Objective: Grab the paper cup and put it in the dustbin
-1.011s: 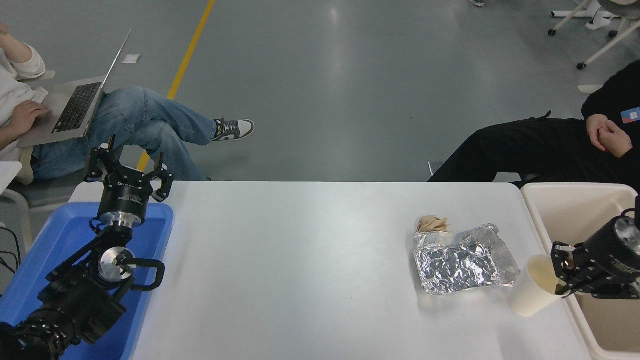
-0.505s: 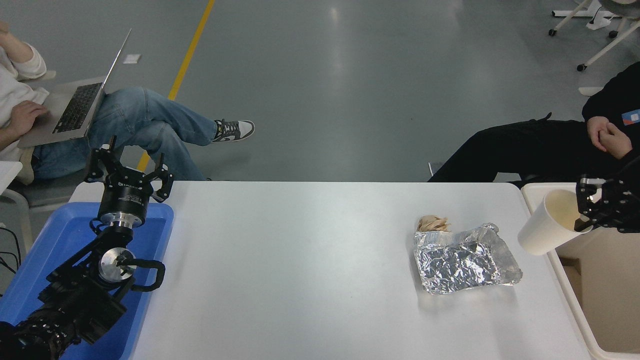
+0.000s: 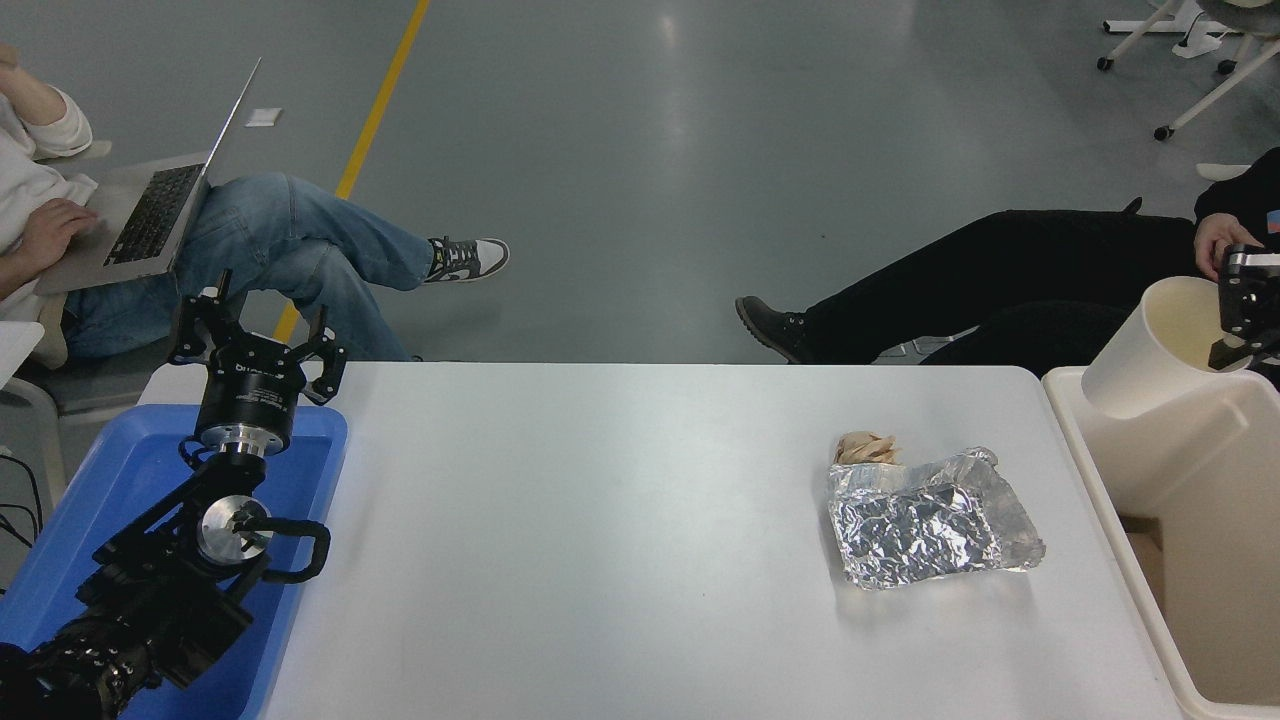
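The right gripper point(image 3: 1238, 325) holds the paper cup point(image 3: 1150, 350) aloft by its rim at the frame's right edge, fingers closed across the lip, the cup tilted with its mouth toward the gripper and its base hanging over the far corner of the dustbin point(image 3: 1105, 480). The left gripper point(image 3: 257, 340) sits parked over a blue tray point(image 3: 90, 520), fingers spread and empty. On the white table point(image 3: 600, 540), a crumpled foil tray point(image 3: 925, 525) and a brown paper wad point(image 3: 865, 447) lie untouched. The risk, as judged from here: the cup hangs close to the bin's rim, so an early release could send it bouncing off the edge onto the table; a thin rim pinch could also slip
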`<move>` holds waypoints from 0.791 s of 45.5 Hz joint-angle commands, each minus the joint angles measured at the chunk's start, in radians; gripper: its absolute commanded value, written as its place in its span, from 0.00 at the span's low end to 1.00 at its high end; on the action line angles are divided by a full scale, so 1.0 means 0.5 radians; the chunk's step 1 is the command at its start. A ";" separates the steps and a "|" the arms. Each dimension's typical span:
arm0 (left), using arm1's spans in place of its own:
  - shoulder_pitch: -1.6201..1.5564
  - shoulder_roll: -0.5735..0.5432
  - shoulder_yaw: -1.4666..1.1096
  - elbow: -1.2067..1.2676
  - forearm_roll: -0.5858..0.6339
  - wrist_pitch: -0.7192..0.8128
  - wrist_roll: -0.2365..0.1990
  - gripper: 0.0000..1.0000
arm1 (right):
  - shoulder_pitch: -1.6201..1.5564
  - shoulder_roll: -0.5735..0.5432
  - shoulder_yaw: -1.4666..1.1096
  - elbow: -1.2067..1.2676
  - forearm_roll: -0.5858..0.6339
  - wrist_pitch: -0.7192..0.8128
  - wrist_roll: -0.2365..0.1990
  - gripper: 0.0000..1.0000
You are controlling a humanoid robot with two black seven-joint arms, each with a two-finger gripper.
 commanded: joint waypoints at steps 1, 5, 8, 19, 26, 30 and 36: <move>0.000 0.000 0.000 0.000 0.000 0.000 0.000 0.99 | 0.027 -0.015 -0.051 -0.061 0.008 0.001 -0.002 0.00; 0.000 0.000 0.000 0.000 0.000 0.000 0.000 0.99 | -0.077 -0.058 -0.048 -0.186 0.008 0.001 -0.002 0.00; 0.000 0.000 0.000 0.003 0.000 0.000 0.000 0.99 | -0.178 -0.104 -0.027 -0.266 0.008 0.001 -0.002 0.00; 0.003 0.000 0.000 0.000 -0.003 0.000 0.000 0.99 | -0.950 -0.273 0.243 -0.738 0.011 -0.075 0.002 0.00; 0.000 0.000 0.000 0.000 -0.003 0.000 0.000 0.99 | -1.478 -0.396 0.626 -0.914 -0.005 -0.517 0.002 0.00; 0.003 0.000 0.000 0.000 -0.003 0.000 0.000 0.99 | -1.702 -0.418 0.768 -1.033 -0.035 -0.637 0.002 0.00; 0.003 0.000 0.000 0.000 -0.003 0.000 0.000 0.99 | -2.031 -0.295 0.854 -1.306 -0.054 -0.778 0.002 0.00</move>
